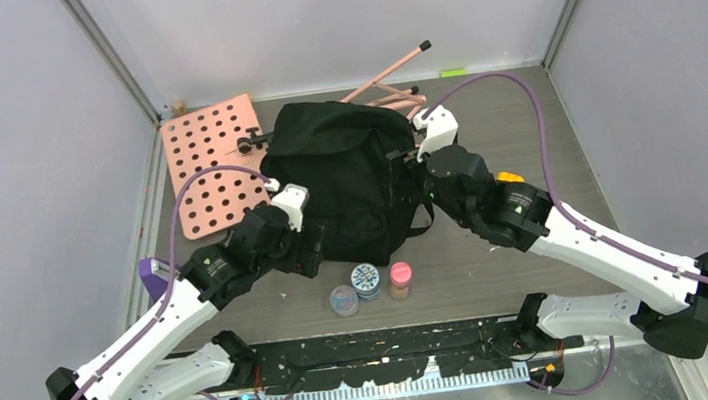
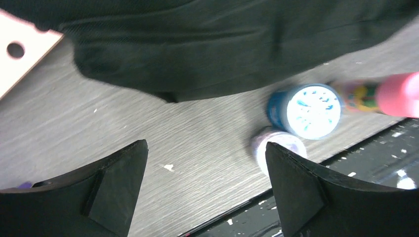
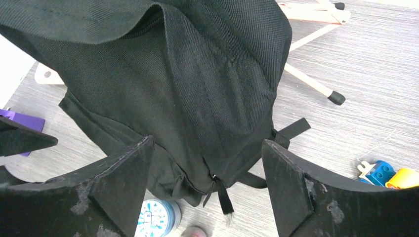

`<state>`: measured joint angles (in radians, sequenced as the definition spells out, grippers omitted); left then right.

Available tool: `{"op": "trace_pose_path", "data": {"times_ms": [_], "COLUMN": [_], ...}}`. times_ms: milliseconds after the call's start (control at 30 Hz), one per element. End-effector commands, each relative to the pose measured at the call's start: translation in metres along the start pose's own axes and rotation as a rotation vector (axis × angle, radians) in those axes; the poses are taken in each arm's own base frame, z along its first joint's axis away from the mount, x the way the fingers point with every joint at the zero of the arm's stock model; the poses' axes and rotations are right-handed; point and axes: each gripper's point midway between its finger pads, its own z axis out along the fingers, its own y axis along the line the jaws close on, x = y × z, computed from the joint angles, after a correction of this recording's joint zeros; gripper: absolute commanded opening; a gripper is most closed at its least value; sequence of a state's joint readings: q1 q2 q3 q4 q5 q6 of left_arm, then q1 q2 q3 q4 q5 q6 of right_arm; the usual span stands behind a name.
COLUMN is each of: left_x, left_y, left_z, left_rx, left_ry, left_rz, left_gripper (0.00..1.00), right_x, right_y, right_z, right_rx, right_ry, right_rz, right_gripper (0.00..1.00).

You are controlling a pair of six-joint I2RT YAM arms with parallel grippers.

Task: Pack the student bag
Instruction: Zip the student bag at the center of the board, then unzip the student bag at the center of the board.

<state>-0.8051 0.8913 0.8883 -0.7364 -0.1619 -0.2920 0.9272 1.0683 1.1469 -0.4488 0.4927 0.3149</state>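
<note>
Here, the left pincer [image 2: 206, 145] is seen released, its two black fingers [image 2: 116, 185] spread wide with nothing held between them. Mostly the bare grey wood-grain table [image 2: 99, 123] is shown in the gap. The pincer is held well above the table, just beside the near left corner of the large black soft fabric backpack [image 1: 347, 176].

Ahead and to its right, three small containers are grouped on the table near the bag's front edge. They are a round jar with a blue-and-white patterned lid [image 2: 311, 109], a small pale lilac-lidded jar [image 2: 276, 145] and a slim bottle with a pink cap [image 2: 400, 94].

The right pincer [image 3: 206, 142] is likewise released, and no fabric is gripped by it. It is poised over the backpack's right side, and the bag's woven cloth and a zip pull [image 3: 216, 185] are framed between its fingers.

The backpack is set in the middle of the table, between the two arms. A black strap [image 3: 294, 129] is seen trailing from its right side. A pink board pierced with round holes [image 1: 210, 161] is laid against the bag's left. Thin pink rods with black tips [image 1: 387, 80] are spread behind it.

Blue and yellow toy blocks [image 3: 385, 174] are seen to the bag's right, near the right arm. A purple object [image 1: 152, 275] is partly hidden at the left arm.
</note>
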Motion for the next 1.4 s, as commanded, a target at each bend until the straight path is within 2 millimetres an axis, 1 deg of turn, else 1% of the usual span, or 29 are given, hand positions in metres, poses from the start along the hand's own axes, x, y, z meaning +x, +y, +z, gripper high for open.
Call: {"op": "trace_pose_path", "data": {"times_ms": [0,100,133,267,300,433,567,633,700,767,833,900,1033,1133,1267,1333,1367], "left_x": [0.010,0.013,0.019,0.016,0.010,0.007,0.006,0.004,0.003,0.003,-0.002,-0.005,-0.009,-0.011,-0.014,-0.015,-0.015], "left_y": [0.033,0.040,0.043,0.047,0.045,0.040,0.046,0.044,0.044,0.043,0.039,0.039,0.044,0.043,0.037,0.032,0.031], "left_z": [0.007,0.016,0.021,0.025,0.023,0.022,0.018,0.018,0.022,0.026,0.029,0.033,0.038,0.042,0.048,0.051,0.053], "left_rx": [-0.157,-0.160,-0.164,-0.142,-0.121,-0.063,-0.072,-0.055,-0.053,-0.052,-0.029,-0.026,-0.047,-0.027,0.014,0.039,0.045], "left_ry": [-0.010,-0.084,-0.104,-0.221,-0.270,-0.365,-0.400,-0.410,-0.403,-0.392,-0.397,-0.396,-0.386,-0.397,-0.405,-0.404,-0.399], "left_rz": [-0.143,-0.196,-0.212,-0.249,-0.254,-0.244,-0.224,-0.222,-0.223,-0.219,-0.206,-0.195,-0.180,-0.181,-0.173,-0.156,-0.149], "left_gripper": [0.88,0.76,0.74,0.61,0.59,0.58,0.57,0.57,0.54,0.49,0.45,0.45,0.41,0.39,0.27,0.18,0.11], "right_x": [-0.030,-0.031,-0.031,-0.028,-0.026,-0.023,-0.023,-0.024,-0.024,-0.023,-0.023,-0.023,-0.023,-0.022,-0.023,-0.026,-0.027], "right_y": [-0.001,0.003,0.004,0.004,0.004,0.002,0.002,0.002,0.004,0.006,0.008,0.008,0.008,0.007,0.006,0.005,0.005], "right_z": [0.003,0.005,0.006,0.007,0.007,0.007,0.006,0.007,0.009,0.010,0.011,0.011,0.010,0.010,0.012,0.013,0.014], "right_rx": [0.032,0.018,0.015,0.016,0.017,0.020,0.021,0.020,0.017,0.011,0.006,0.005,0.004,0.007,0.011,0.017,0.019], "right_ry": [-0.079,-0.088,-0.091,-0.086,-0.083,-0.079,-0.081,-0.079,-0.075,-0.068,-0.065,-0.065,-0.061,-0.059,-0.059,-0.062,-0.063], "right_rz": [0.015,0.033,0.041,0.053,0.053,0.057,0.061,0.055,0.051,0.048,0.050,0.052,0.056,0.052,-0.001,-0.034,-0.046], "right_gripper": [0.84,0.83,0.83,0.81,0.81,0.80,0.80,0.83,0.84,0.85,0.84,0.84,0.83,0.82,0.83,0.84,0.84]}}
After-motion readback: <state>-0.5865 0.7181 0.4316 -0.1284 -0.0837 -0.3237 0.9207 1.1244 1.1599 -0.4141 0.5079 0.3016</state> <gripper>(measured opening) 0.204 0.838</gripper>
